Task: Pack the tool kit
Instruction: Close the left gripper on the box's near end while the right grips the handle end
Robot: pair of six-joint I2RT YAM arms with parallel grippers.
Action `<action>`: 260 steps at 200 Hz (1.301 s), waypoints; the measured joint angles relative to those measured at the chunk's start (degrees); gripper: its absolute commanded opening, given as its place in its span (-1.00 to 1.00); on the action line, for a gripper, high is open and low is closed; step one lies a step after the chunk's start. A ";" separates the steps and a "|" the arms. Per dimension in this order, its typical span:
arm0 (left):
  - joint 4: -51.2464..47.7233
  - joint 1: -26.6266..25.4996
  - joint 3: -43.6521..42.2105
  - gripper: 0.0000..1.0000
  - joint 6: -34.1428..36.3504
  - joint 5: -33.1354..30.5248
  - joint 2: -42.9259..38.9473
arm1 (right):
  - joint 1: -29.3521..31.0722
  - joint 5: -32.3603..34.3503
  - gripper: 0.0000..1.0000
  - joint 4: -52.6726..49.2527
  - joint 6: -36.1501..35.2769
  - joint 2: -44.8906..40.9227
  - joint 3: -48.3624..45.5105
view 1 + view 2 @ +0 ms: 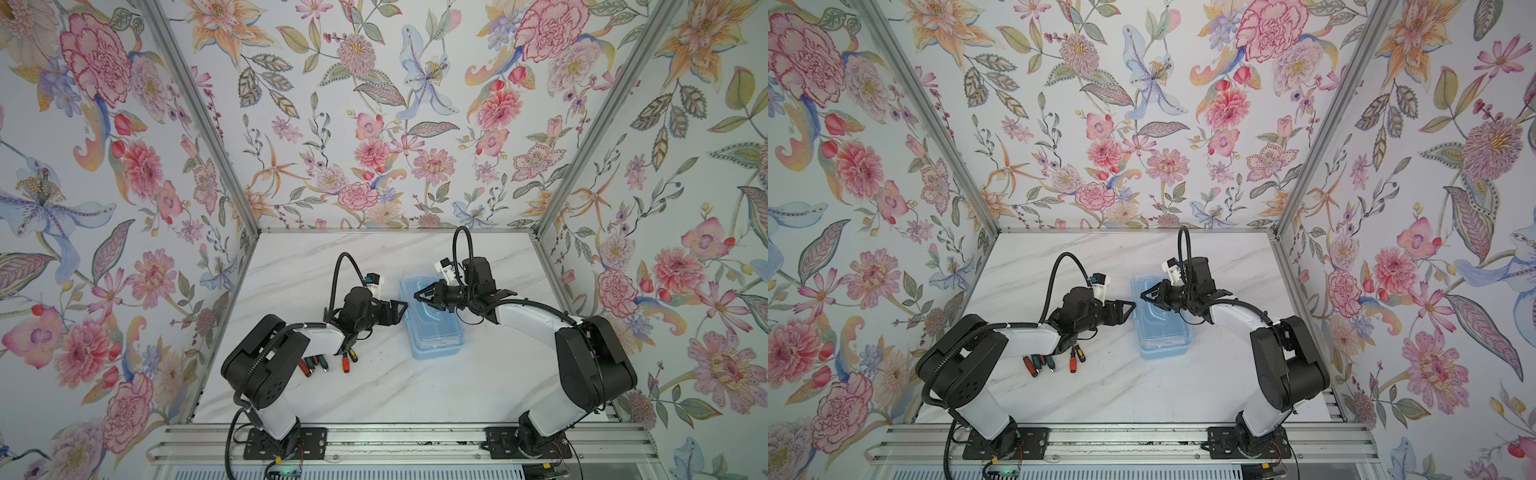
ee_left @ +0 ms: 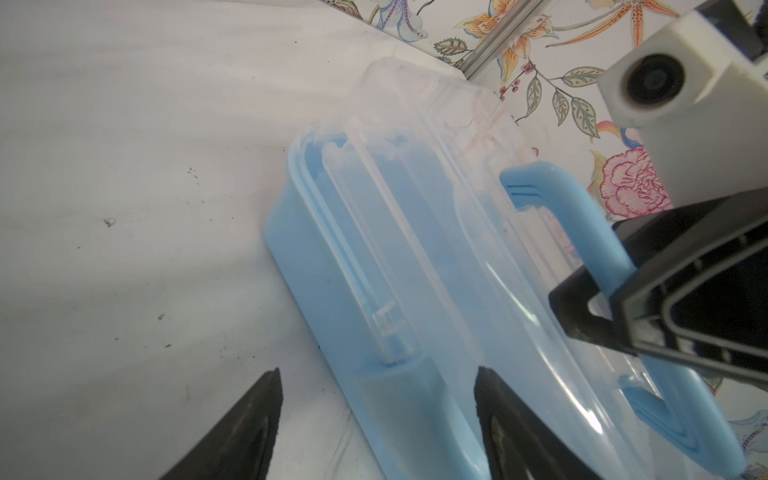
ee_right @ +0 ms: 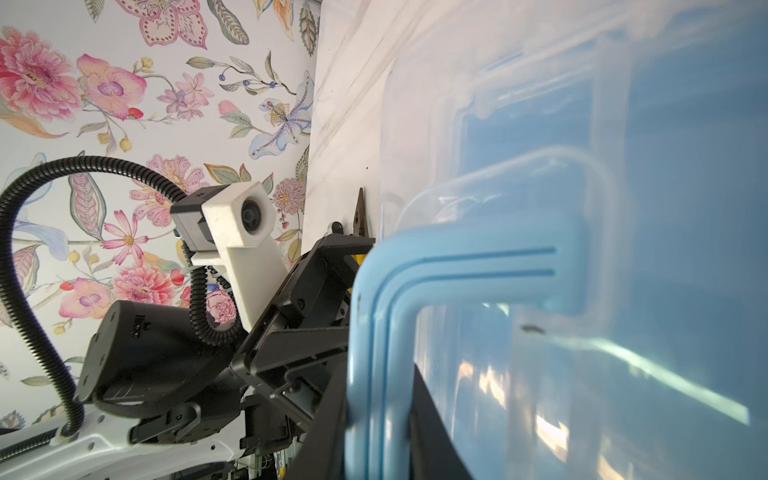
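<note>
While my right gripper (image 1: 419, 296) pinches the blue handle (image 2: 582, 232) of the tool kit (image 1: 436, 336), my left gripper (image 1: 404, 305) gapes just beside the box. I judge I'm opening the lid (image 2: 478, 257); next, lift steadily, then fetch the screwdrivers (image 1: 328, 365) behind my left gripper.

Right fingers (image 2: 685, 266) around tool kit (image 2: 332, 270) handle (image 2: 582, 220)

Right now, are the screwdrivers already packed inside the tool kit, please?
No, the screwdrivers lie on the table, to the left of the tool kit and outside it.
</note>
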 measured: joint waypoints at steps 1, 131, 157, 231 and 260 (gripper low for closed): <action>0.09 -0.02 -0.07 0.57 -0.07 0.04 -0.07 | -0.07 -0.17 -1.00 0.13 0.04 0.00 -0.07; 31.67 0.28 -11.17 0.59 -20.81 13.07 2.32 | -5.84 -9.46 -1.00 14.53 8.50 -0.79 -6.34; 35.91 0.28 -12.26 0.60 -23.15 13.42 5.86 | -5.84 -9.46 -1.00 14.60 8.52 -0.72 -6.34; 49.20 0.76 -12.17 0.67 -35.36 14.21 20.92 | -5.84 -9.42 -1.00 15.30 8.72 -0.74 -6.73; 49.86 0.76 -11.63 0.65 -36.17 14.36 20.92 | -5.86 -9.42 -1.00 16.41 9.03 -0.76 -7.23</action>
